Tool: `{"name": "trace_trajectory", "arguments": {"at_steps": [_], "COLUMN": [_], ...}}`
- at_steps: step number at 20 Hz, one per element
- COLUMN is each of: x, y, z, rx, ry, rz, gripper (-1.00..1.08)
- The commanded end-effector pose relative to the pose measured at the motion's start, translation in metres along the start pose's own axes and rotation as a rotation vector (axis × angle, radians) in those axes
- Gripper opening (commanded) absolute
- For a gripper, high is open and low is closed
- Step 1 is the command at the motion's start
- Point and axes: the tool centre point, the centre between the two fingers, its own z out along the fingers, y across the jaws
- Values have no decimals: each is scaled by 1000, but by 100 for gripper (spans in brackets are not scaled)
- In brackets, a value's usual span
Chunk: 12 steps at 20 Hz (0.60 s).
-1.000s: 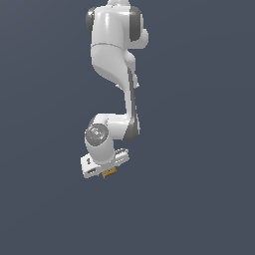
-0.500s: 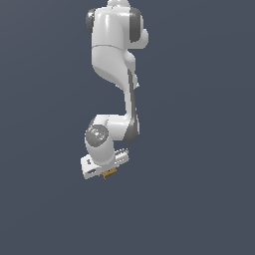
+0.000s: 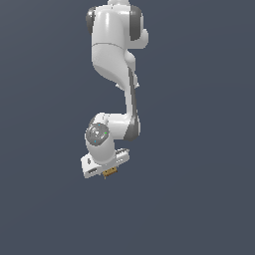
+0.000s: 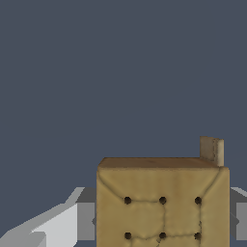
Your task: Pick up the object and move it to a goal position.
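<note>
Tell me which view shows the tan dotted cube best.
The wrist view. There the cube fills the foreground between the gripper's fingers, with its dark dots and seams plainly readable. In the exterior view the cube is only a tiny tan speck under the white gripper, its dots barely visible.

The object [image 4: 163, 205] is a small tan-brown cube. Its near face carries a grid of darker dots joined by faint stitched lines, like a padded cushion, and its upper edge looks darker brown. A small tan tab stands up from one upper corner. In the wrist view it sits upright and square between grey jaws on either side. In the exterior view the object [image 3: 109, 172] shows only as a tiny tan speck, with no surface beneath it.
</note>
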Motion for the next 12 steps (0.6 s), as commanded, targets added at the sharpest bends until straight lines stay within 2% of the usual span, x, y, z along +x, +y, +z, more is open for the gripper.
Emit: {"name": "trace_trajectory", "arguments": {"at_steps": [1,7,12], "x": [2,6,11], "y": [-3,-17,-36], "z": [-8,-43,-90], "rx": [-1,-1,-2], "ry": [2,2,2], "rz": [0,0,-1], "gripper": [-100,-100,-100]}}
